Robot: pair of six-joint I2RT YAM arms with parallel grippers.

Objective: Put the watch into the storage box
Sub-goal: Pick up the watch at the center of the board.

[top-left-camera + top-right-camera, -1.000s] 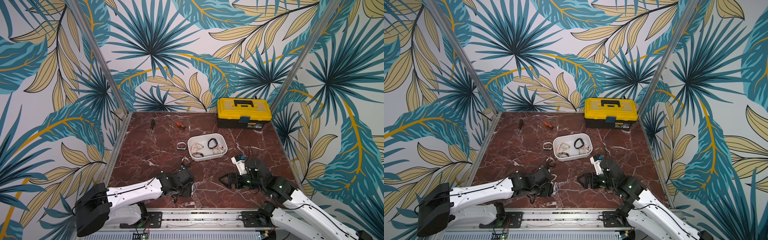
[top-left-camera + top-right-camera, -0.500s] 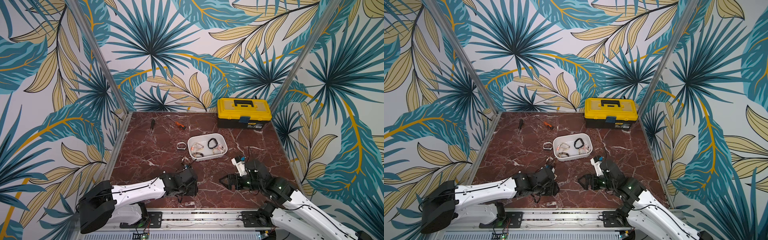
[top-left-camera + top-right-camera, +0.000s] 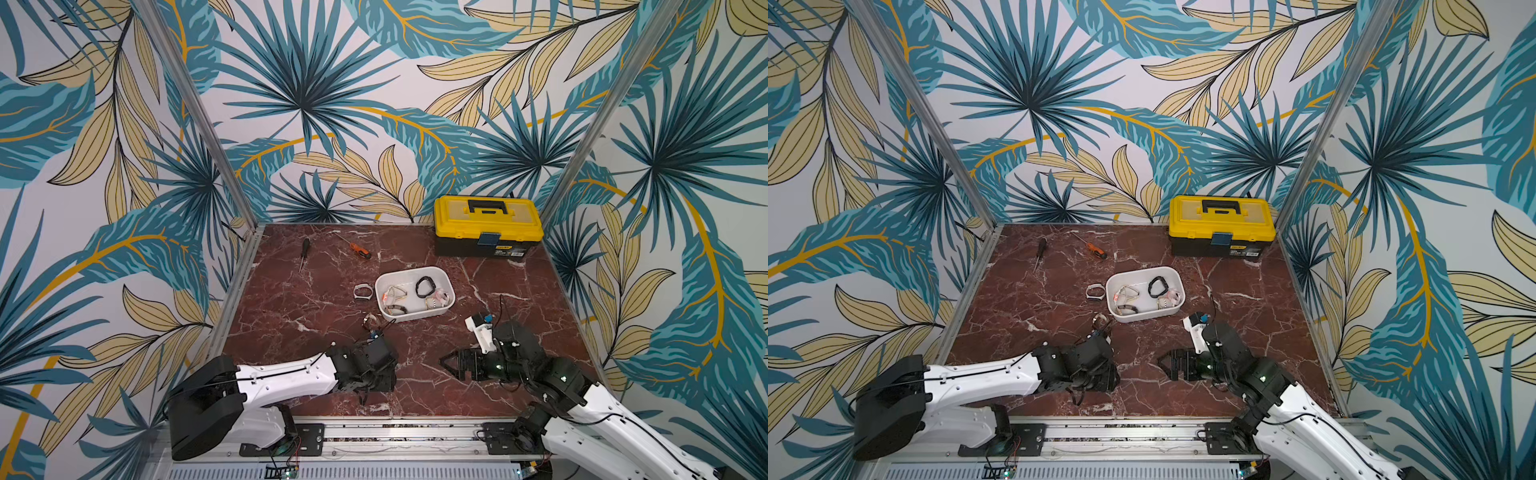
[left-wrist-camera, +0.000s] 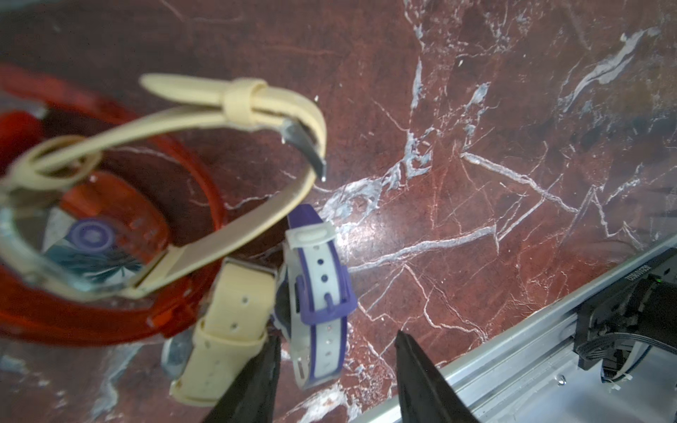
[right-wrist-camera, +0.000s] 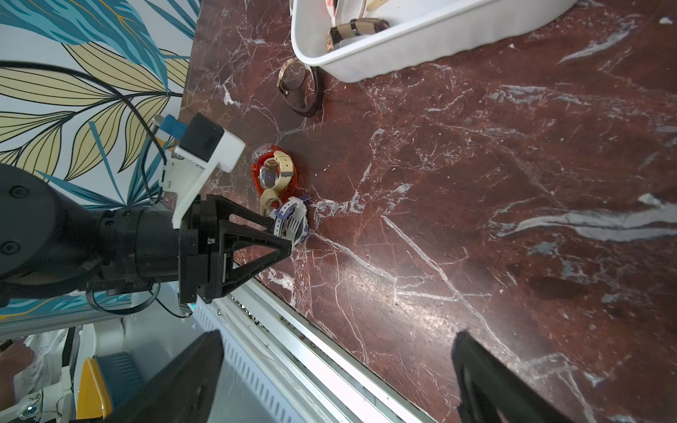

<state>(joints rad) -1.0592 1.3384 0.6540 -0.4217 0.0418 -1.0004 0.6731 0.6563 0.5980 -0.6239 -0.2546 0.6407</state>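
A purple-and-white watch [image 4: 317, 304] lies on the marble floor near the front rail, against a cream-strapped watch [image 4: 227, 322] and a red translucent watch [image 4: 110, 315]. My left gripper [image 4: 337, 351] is open, with the purple strap's end between its fingers and a gap on one side. The right wrist view shows the left gripper [image 5: 284, 232] at that pile. In both top views the left wrist [image 3: 368, 363] [image 3: 1090, 363] covers the pile. The white storage box [image 3: 415, 316] [image 3: 1142, 318] holds several watches. My right gripper [image 3: 451, 365] [image 5: 339, 337] stands open and empty.
A brown-strapped watch [image 3: 371, 320] [image 5: 298, 88] lies by the box's near-left corner. A grey watch [image 3: 361, 291] sits left of the box. The yellow-lidded toolbox [image 3: 488, 228] stands back right. Two screwdrivers [image 3: 359, 251] lie back left. The metal rail [image 4: 513, 351] runs along the front.
The left arm has shifted slightly to the right, and its wrist now hides the watches that showed beneath it. The right arm has not moved.
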